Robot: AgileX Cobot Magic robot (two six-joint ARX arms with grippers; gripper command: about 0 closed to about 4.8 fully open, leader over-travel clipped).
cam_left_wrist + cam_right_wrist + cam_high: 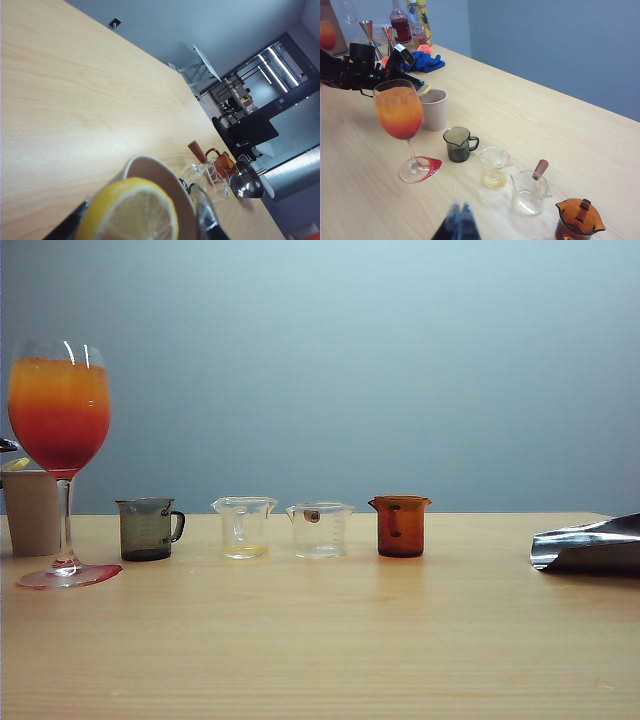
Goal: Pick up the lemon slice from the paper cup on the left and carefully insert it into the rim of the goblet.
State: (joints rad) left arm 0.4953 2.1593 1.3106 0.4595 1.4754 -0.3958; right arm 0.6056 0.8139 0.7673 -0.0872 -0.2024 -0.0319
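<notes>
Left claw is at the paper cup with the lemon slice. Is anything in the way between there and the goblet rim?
Nothing visible blocks it. The left claw brackets the lemon slice at the paper cup, and the goblet stands right beside that cup. The right claw sits far off, near the beakers.

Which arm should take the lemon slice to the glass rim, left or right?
Left. The left gripper is at the beige paper cup, its fingers flanking the round yellow lemon slice, beside the tall orange-red goblet. The right gripper hangs far off, by the small beakers.
</notes>
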